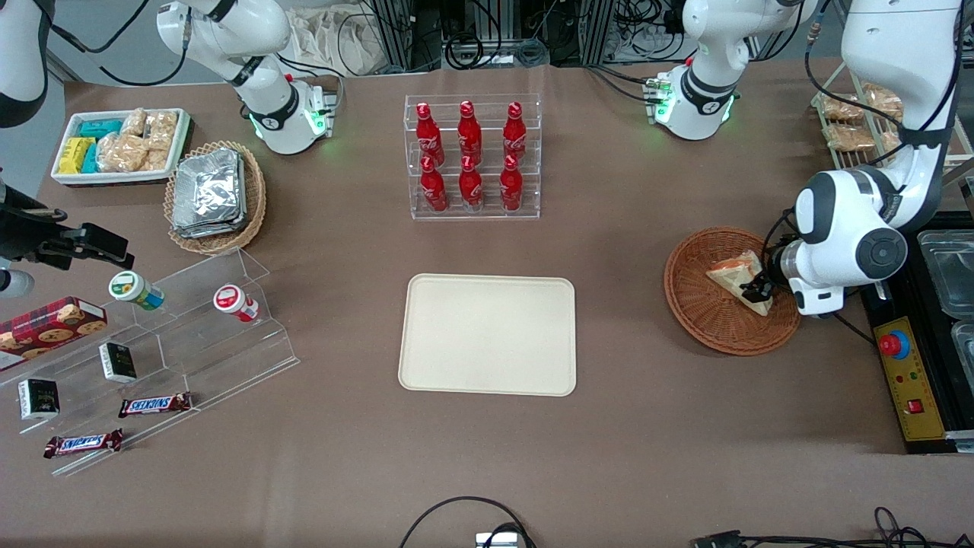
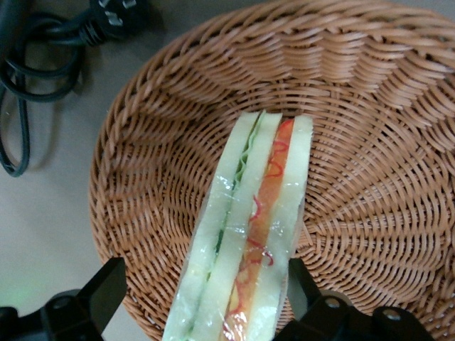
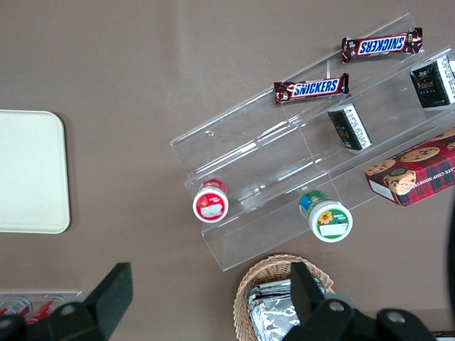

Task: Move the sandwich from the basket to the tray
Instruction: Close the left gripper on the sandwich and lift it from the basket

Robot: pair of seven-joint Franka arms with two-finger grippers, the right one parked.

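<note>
- Gripper [image 1: 758,292] above basket [image 1: 704,312], at working arm's end of table
- Fingers [image 2: 106,288] spread wider than sandwich [image 2: 249,234], left black pad well away from outer bread face
- Pads not yet closed on wrapper; wide gap present at left pad
- Sandwich between the fingers, cut edge toward wrist camera: green layer nearer one finger, red-orange layer nearer the other, clear film over all
- Sandwich tip extending away from the fingers toward basket centre; in front view wedge [image 1: 736,276] lying on weave, partly covered by gripper
- Basket weave beneath right finger; rim beneath left one, with table beside it
- Black cable [image 2: 43,64] on table outside rim, well apart from fingers
- Tray [image 1: 488,335] at table centre, well apart from fingers, nothing on it
- Bottle rack [image 1: 472,156] farther from front camera than tray
</note>
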